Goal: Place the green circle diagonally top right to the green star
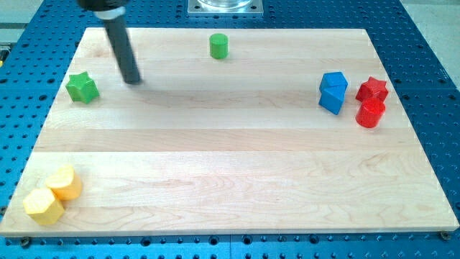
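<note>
The green circle (218,46) is a short green cylinder near the view's top, a little left of centre. The green star (83,87) lies at the view's left, in the upper part of the wooden board (230,173). The dark rod comes down from the view's top left, and my tip (132,80) rests on the board just right of the green star, with a small gap between them. The green circle is well to the right of my tip and slightly higher in the view.
Two blue blocks (333,92) sit together at the view's right, with a red star (372,90) and a red cylinder (370,114) beside them. Two yellow blocks (53,194) lie at the bottom left corner. A blue perforated table surrounds the board.
</note>
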`<action>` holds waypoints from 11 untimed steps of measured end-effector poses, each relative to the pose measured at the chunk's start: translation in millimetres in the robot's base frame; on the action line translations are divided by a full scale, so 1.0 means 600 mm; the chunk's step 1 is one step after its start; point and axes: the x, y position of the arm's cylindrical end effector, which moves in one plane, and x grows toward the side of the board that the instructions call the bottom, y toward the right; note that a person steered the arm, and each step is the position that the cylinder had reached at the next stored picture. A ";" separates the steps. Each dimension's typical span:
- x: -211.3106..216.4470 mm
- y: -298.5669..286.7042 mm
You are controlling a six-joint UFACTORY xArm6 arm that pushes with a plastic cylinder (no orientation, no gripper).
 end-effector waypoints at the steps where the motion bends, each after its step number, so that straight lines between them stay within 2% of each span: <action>1: -0.006 0.076; 2: 0.016 0.178; 3: 0.016 0.200; 4: -0.046 0.282; 6: -0.142 0.331; 8: -0.147 0.210; 9: -0.147 0.195; 10: -0.138 0.151; 11: -0.098 0.072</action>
